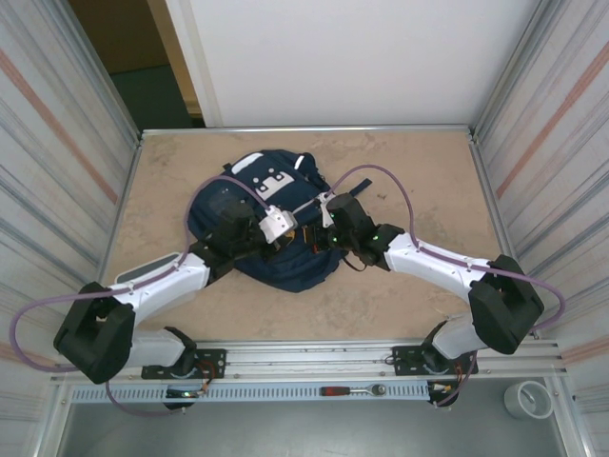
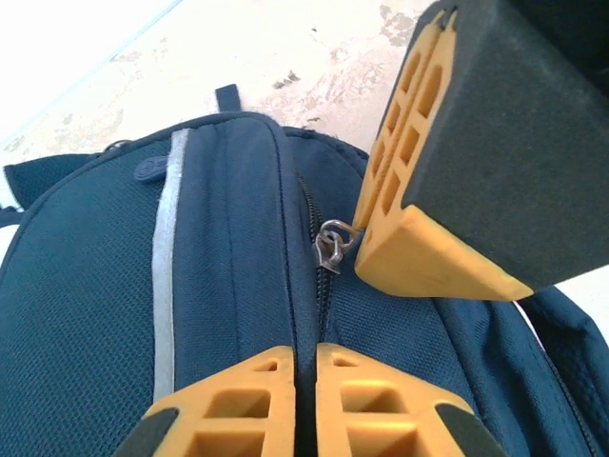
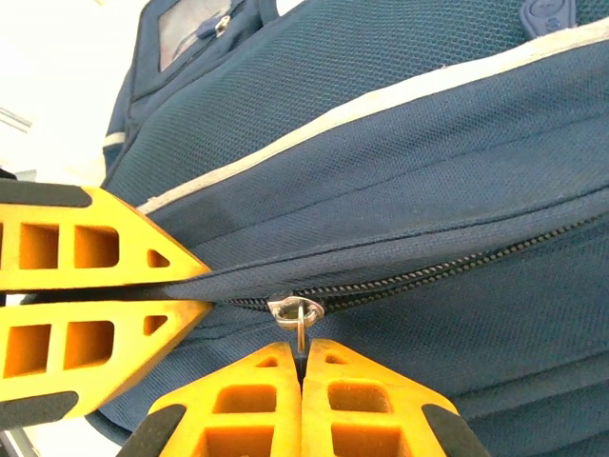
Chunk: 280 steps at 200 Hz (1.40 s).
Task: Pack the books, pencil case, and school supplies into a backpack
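Navy backpack [image 1: 295, 271] lies mid-tabletop [image 1: 419, 171], btwn the two arms. On it, the left claw [image 2: 304, 360] is clenched on a fabric fold by the zipper [image 3: 457, 271], w/ the right claw [image 3: 303, 360] pinched tight on the metal zipper pull [image 3: 299, 319].

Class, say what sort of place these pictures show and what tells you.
Likely a robot lab test cell: two arms bolted to a rail at the table edge, ribbed walls boxing it in, a wrench in front.
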Tool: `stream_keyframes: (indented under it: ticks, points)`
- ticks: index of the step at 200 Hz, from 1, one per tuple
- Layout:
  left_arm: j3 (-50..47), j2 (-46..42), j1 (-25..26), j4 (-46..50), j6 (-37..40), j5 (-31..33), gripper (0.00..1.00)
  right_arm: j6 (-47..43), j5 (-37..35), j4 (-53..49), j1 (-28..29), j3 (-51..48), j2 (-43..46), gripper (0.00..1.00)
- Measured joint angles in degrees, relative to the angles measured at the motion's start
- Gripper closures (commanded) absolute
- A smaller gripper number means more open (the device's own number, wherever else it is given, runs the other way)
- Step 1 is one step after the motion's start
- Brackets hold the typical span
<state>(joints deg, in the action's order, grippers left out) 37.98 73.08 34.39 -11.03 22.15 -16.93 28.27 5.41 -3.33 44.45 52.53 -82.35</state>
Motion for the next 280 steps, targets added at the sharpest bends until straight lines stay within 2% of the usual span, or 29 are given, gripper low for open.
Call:
stream_keyframes:
  ticks: [20, 59, 93, 116, 135, 155, 176, 248, 263, 280]
  points:
    - [-1.51, -1.14, -0.98, -1.70, -0.22, -1.14, 1.00, -0.33, 1.05, -0.02, -2.12, -0.04, 0.00, 1.00]
    - [-4.55, -3.28, -4.11, -4.96, -1.92, -4.96, 1.00, -0.35, 5.18, 0.20, -10.05, -0.83, -0.02, 1.00]
    - [-4.90, -3.54, -5.18, -5.22, -2.73, -6.27, 1.00, -0.28, 5.64, 0.31, -10.27, -1.03, -0.02, 1.00]
    - [-4.87, -3.41, -5.20, -4.68, -2.91, -6.75, 0.76, -0.26, 4.48, 0.24, -9.14, -1.03, -0.02, 1.00]
    - [-4.55, -3.39, -5.46, -3.54, -3.06, -6.95, 0.62, -0.22, 3.61, 0.20, -8.33, -1.03, -0.02, 1.00]
    - [-3.37, -3.39, -5.44, -2.10, -3.17, -6.86, 0.53, -0.07, 3.17, 0.22, -7.48, -1.03, -0.02, 1.00]
    - [-1.95, -3.39, -4.39, -1.11, -2.91, -6.23, 0.50, 0.17, 2.69, 0.20, -6.47, -1.01, 0.00, 1.00]
    - [1.05, 0.20, -1.27, 0.61, -2.27, -5.57, 0.51, 1.27, 1.95, -0.02, -0.63, 0.46, 0.00, 1.00]
    - [1.36, 1.57, -1.25, 0.63, -2.12, -5.53, 0.57, 1.29, 1.92, -0.02, 0.44, 0.50, 0.00, 1.00]
    - [1.36, 2.01, -1.27, 0.57, -1.55, -5.11, 0.72, 1.29, 1.86, -0.15, 0.98, 0.50, 0.00, 1.00]
